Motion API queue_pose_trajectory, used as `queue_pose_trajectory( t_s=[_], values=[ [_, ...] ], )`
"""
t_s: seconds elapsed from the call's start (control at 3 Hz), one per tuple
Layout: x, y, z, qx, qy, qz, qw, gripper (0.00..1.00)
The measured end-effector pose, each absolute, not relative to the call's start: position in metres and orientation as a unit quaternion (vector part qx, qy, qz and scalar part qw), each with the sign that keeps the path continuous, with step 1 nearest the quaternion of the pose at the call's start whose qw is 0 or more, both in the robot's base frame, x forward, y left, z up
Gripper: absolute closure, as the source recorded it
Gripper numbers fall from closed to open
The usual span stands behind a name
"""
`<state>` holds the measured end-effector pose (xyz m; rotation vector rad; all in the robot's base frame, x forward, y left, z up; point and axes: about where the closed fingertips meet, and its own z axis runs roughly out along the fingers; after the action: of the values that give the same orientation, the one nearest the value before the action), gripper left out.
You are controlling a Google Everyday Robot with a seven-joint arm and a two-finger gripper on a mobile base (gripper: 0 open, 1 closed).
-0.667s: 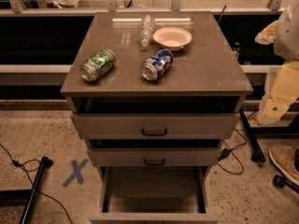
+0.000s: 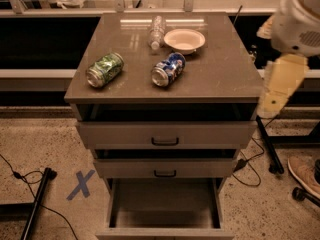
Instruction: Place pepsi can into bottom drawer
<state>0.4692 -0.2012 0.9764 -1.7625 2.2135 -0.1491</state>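
The pepsi can (image 2: 168, 69), blue with white and red markings, lies on its side on the cabinet top (image 2: 220, 74), near the middle. The bottom drawer (image 2: 164, 203) is pulled open below, and its plain grey interior is empty. My gripper (image 2: 274, 103) hangs from the white arm at the right edge of the cabinet, pointing down beside the top. It is well to the right of the pepsi can and holds nothing that I can see.
A green can (image 2: 104, 70) lies on its side at the left of the top. A clear plastic bottle (image 2: 156, 31) and a white bowl (image 2: 184, 40) sit at the back. Two upper drawers (image 2: 165, 134) with black handles stand slightly open. Cables and a stand leg (image 2: 37, 196) lie on the floor.
The arm and gripper have shifted a little to the left, closer to the cabinet's right edge. The cans and drawers have not moved.
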Motion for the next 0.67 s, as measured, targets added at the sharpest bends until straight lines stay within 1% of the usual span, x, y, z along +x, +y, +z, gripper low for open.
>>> queue_pose_trajectory(
  t_s=[0.33, 0.67],
  values=[
    [0.5124, -0.1763, 0.9701, -0.656, 0.734, -0.080, 0.155, 0.00],
    [0.5150, -0.1746, 0.9694, -0.661, 0.730, -0.083, 0.154, 0.00]
  ],
)
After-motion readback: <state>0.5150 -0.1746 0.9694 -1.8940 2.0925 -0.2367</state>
